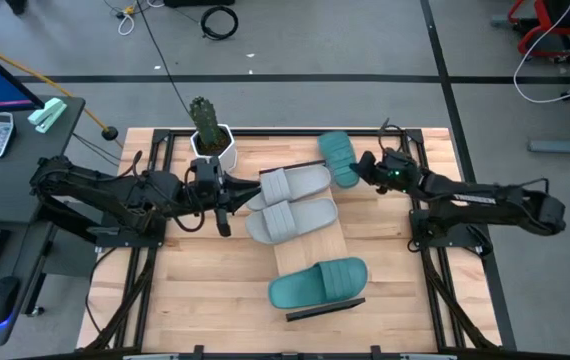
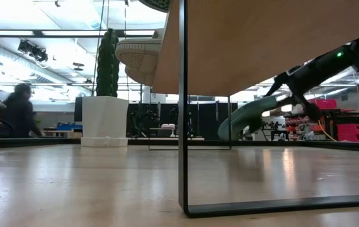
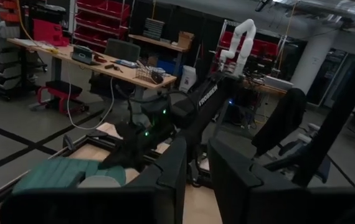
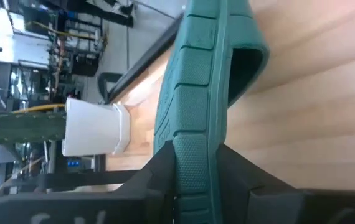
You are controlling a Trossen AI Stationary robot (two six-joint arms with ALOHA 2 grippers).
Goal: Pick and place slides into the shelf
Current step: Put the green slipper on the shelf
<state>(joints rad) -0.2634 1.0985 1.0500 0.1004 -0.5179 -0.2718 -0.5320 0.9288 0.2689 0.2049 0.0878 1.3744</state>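
Right wrist view: teal slide (image 4: 193, 118) clamped within right gripper (image 4: 193, 177).

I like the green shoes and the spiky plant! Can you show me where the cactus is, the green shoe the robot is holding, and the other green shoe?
cactus (image 1: 203, 116): high view, on its green stem.
held teal slide (image 4: 193, 93): right wrist view, on its ridged sole edge.
teal slide on the shelf (image 1: 317, 282): high view, on its strap.

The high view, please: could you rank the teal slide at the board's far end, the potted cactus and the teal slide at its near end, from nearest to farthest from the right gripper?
Measured from the right gripper:
1. Teal slide at the far end: clamped in the gripper itself.
2. Potted cactus: across the table, towards the left arm.
3. Teal slide at the near end: on the shelf; slightly farther than the cactus.
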